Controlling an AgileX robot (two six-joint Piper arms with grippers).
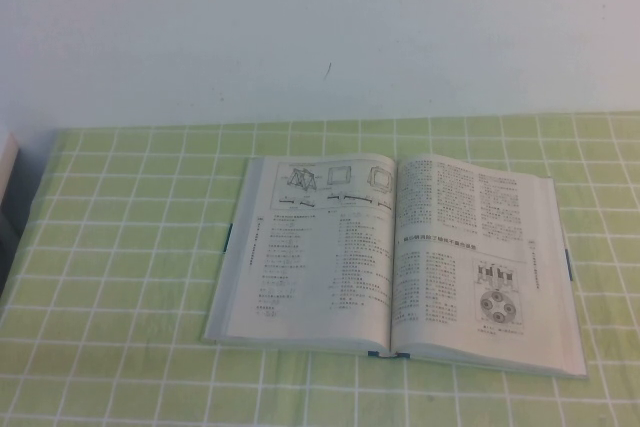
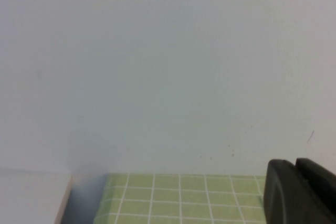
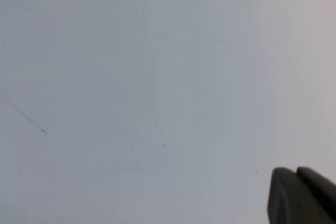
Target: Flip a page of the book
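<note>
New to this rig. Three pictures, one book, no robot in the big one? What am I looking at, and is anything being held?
It is a two-armed tabletop robot with a camera above and one on each wrist. The high view looks down from the robot's own side at a table under a green checked cloth. On it lies the book, open flat. The page to be turned is the right-hand leaf, with text columns and a round four-circle diagram. Neither arm has entered that view. The other two pictures come from the wrist cameras, both aimed mostly at the white wall. The dark shape in the corner of each is that arm's end effector: left end effector, right end effector. Both sit away from the book, and nothing shows in either one.
</note>
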